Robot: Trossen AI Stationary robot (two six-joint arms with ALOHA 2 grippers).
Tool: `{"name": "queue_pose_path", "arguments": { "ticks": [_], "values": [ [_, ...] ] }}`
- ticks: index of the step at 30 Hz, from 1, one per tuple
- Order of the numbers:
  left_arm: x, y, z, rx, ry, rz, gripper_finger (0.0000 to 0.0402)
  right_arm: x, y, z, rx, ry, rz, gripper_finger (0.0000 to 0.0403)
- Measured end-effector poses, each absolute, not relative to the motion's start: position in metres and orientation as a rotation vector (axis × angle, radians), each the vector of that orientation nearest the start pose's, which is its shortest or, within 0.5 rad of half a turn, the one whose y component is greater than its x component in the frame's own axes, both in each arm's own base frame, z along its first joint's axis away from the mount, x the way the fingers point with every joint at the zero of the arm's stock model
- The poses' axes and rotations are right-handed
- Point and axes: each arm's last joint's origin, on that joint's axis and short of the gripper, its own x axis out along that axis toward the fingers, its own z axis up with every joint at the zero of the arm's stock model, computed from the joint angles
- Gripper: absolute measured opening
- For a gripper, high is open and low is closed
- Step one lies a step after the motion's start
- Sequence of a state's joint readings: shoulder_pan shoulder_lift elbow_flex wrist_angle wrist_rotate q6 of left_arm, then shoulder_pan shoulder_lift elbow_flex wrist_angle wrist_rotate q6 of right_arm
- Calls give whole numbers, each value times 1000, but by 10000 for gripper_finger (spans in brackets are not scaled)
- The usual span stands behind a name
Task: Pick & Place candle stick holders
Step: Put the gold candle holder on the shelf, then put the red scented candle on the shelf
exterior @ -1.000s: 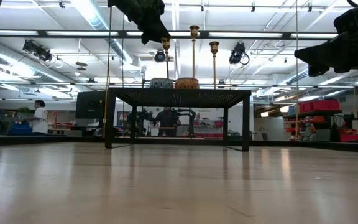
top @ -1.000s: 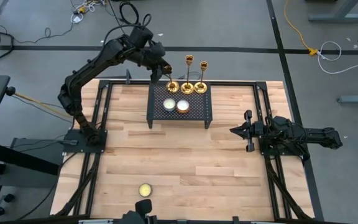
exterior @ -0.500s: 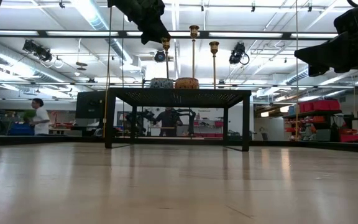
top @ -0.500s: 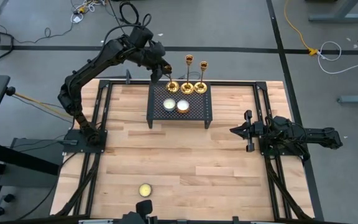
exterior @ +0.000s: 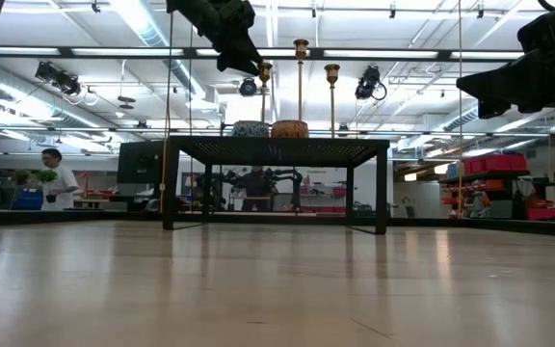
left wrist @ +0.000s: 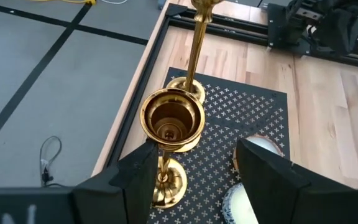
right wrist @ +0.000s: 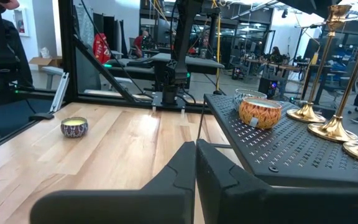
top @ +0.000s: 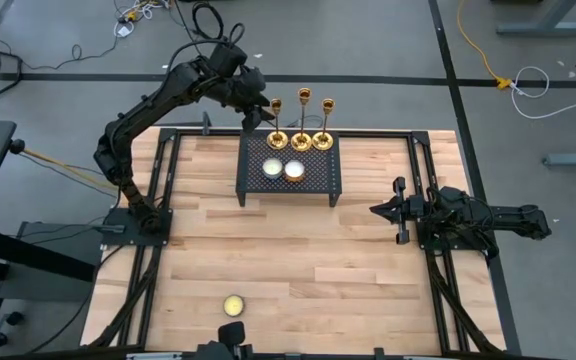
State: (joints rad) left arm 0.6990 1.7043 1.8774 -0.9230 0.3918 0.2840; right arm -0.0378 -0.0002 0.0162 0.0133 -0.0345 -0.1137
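Observation:
Three gold candle stick holders stand upright by their round bases on the far part of the black mesh rack [top: 313, 185]: left [top: 278, 139], middle [top: 300, 141], right [top: 323, 141]. My left gripper [top: 263, 112] is open, high above the rack's far left corner, at the top of the left holder [left wrist: 173, 118]. Its two fingers stand on either side of that holder's stem just under the cup. My right gripper [top: 383, 210] is shut and waits level at the table's right side, with nothing in it. My left gripper slants down from the far left, with its fingers on either side of the left holder's stem [left wrist: 162, 167] below the cup. One finger [left wrist: 138, 177] lies right against the stem. Whether it touches I cannot tell. The holder stands upright on its own base.
A white candle tin [top: 272, 168] and an orange candle [top: 294, 170] sit on the rack in front of the holders. A small yellow candle tin [top: 233, 304] lies near the table's near edge. Bare wood lies between the rack and that tin.
My left gripper has opened without moving away. The left holder's cup, earlier under the fingers, has swung a little toward the right and now shows beside them. Its base has stayed on the rack.

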Motion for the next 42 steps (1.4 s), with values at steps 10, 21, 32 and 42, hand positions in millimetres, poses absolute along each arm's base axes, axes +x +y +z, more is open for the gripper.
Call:
{"name": "queue_pose_path", "arguments": {
  "ticks": [10, 21, 32, 42],
  "values": [
    [276, 215, 403, -110, 718, 240, 213, 97, -3, 170, -115, -29, -5, 13],
    [253, 188, 417, -55, 834, 302, 213, 97, -3, 170, -115, -30, -5, 13],
    [250, 136, 435, -52, 825, 225, 213, 97, -3, 170, -115, -29, -5, 13],
    [267, 84, 434, -26, 855, 71, 212, 97, -3, 170, -115, -29, -5, 13]
  ]
}}
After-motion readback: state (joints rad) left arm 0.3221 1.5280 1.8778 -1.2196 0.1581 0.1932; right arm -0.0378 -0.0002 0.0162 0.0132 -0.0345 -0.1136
